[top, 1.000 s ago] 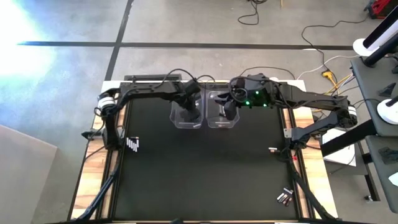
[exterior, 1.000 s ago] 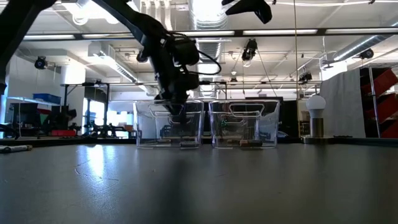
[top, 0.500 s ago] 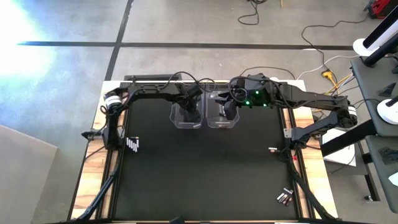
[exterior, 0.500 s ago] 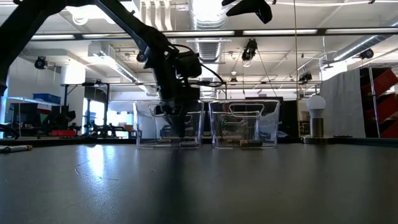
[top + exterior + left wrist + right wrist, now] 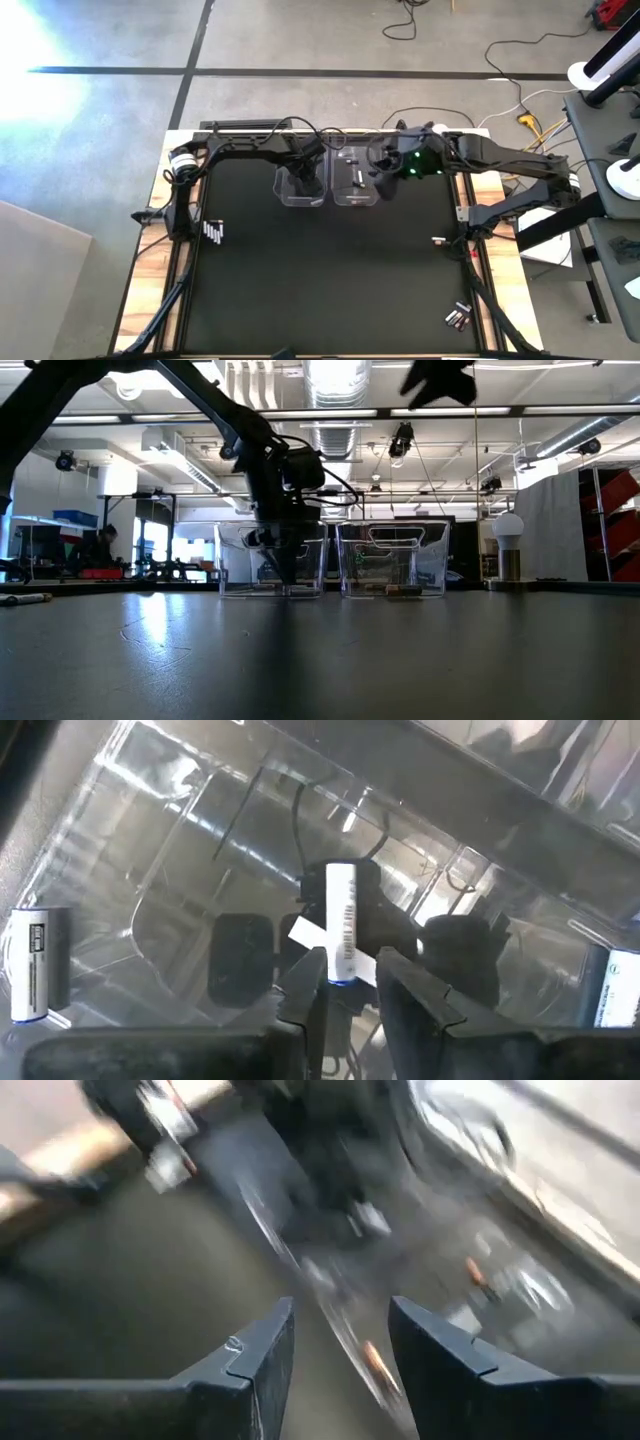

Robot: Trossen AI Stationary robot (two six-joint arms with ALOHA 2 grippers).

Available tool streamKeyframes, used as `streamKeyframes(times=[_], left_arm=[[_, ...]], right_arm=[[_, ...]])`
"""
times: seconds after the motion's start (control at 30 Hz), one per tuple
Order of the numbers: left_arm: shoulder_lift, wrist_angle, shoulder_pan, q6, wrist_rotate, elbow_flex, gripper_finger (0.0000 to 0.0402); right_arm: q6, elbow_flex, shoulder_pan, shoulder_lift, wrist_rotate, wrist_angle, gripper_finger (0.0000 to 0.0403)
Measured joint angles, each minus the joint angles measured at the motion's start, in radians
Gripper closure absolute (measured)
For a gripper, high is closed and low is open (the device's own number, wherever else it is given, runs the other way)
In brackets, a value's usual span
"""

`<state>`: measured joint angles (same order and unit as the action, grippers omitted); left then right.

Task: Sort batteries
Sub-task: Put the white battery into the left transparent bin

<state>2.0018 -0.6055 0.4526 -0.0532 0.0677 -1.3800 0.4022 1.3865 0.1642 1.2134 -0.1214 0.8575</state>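
While our left gripper [image 5: 340,982] is reaching down into the left bin [image 5: 300,183] at the far middle of the table [image 5: 330,290], its fingers are parted around the near end of a white cell [image 5: 340,925] lying on the bin floor, not gripping it. Another white cell [image 5: 32,965] is lying on that floor off to one side. Our right gripper [image 5: 340,1342] is hanging above the right edge of the right bin [image 5: 355,180], with its fingers spread apart and gripping nothing. More batteries are lying loose on the table: one cluster [image 5: 213,232] near the left edge, one cluster [image 5: 458,317] at the near right corner, and a single cell [image 5: 438,240] by the right edge.
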Motion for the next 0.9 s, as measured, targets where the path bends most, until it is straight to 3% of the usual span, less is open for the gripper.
streamKeyframes(times=[0.2,0.33,0.43,0.53,0.67,0.77,0.9], left_arm=[[-0.043,-0.065,0.0,0.009,-0.004,-0.046,0.0294],[-0.112,-0.052,0.0,0.019,-0.004,-0.088,0.0272],[-0.171,-0.014,0.001,0.021,-0.005,-0.118,0.0262],[-0.236,0.022,0.001,0.053,-0.023,-0.14,0.0258],[-0.324,0.037,0.0,0.125,-0.163,-0.145,0.0257],[-0.376,0.037,-0.002,0.144,-0.23,-0.145,0.0257],[-0.419,0.05,-0.001,0.142,-0.238,-0.144,0.0257]], right_arm=[[0.126,-0.023,-0.038,-0.016,-0.005,0.502,0.0257],[0.157,-0.103,-0.124,-0.018,0.07,0.666,0.0259],[0.163,-0.202,-0.186,-0.02,0.09,0.638,0.0257],[0.16,-0.338,-0.216,-0.02,0.178,0.553,0.0257],[0.186,-0.521,-0.219,-0.019,0.293,0.417,0.0261],[0.215,-0.608,-0.216,-0.008,0.308,0.356,0.026],[0.226,-0.668,-0.216,0.031,0.29,0.303,0.0256]])
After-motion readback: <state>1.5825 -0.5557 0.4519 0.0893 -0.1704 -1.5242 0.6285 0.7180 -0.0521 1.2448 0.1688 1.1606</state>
